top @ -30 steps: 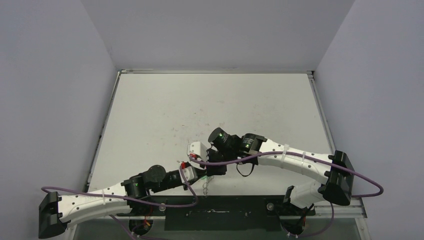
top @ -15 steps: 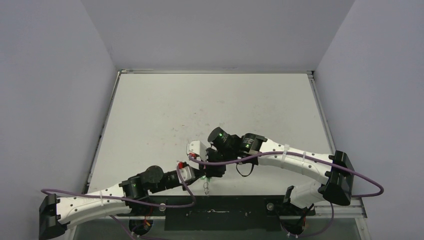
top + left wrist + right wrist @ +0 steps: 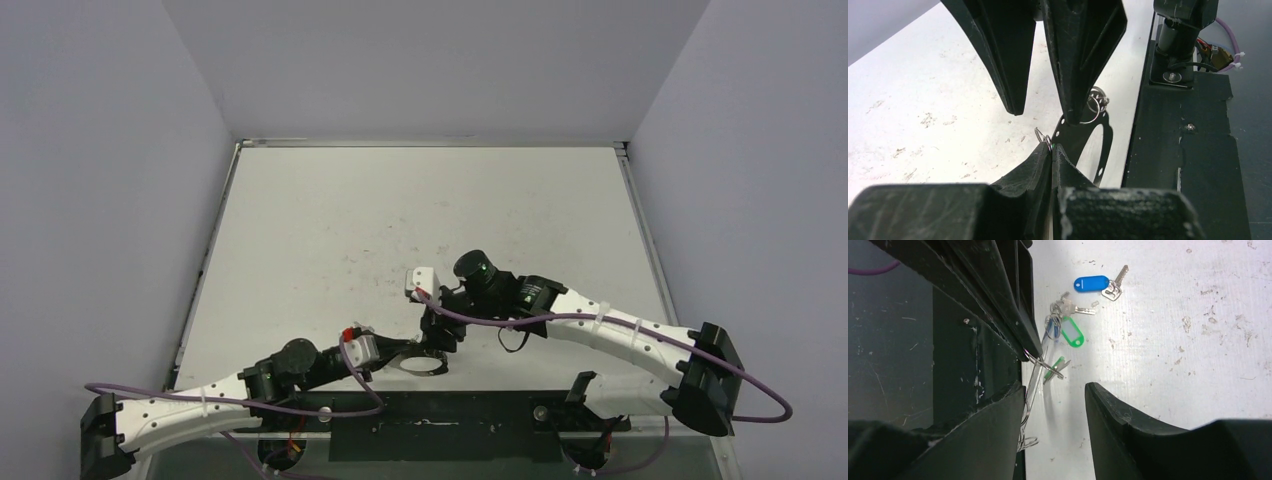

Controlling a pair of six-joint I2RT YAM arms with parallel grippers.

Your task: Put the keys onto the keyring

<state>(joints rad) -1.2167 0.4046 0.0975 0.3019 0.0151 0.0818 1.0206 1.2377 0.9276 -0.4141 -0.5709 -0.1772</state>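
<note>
My left gripper point(image 3: 1052, 147) point(image 3: 410, 352) is shut on the thin silvery wire of the keyring point(image 3: 1046, 139), near the table's front edge. In the right wrist view the keyring's wire point(image 3: 1034, 376) runs down past my right gripper's left finger. My right gripper point(image 3: 1054, 386) point(image 3: 440, 338) is open and empty, just above and facing the left one. A blue-headed key point(image 3: 1091, 283) lies alone on the table. A green-headed key point(image 3: 1071, 331) hangs among small rings by the wire. A second green key point(image 3: 1054, 368) sits at the left gripper's tip. I cannot tell whether either is threaded on.
A black base plate point(image 3: 1188, 150) runs along the table's near edge, right beside both grippers. It also shows in the right wrist view point(image 3: 958, 365). Grey walls point(image 3: 120, 200) enclose the scuffed white table point(image 3: 420, 210) on three sides.
The right arm has swung to the right and its wrist has turned. The left gripper has barely moved, still holding the keyring.
</note>
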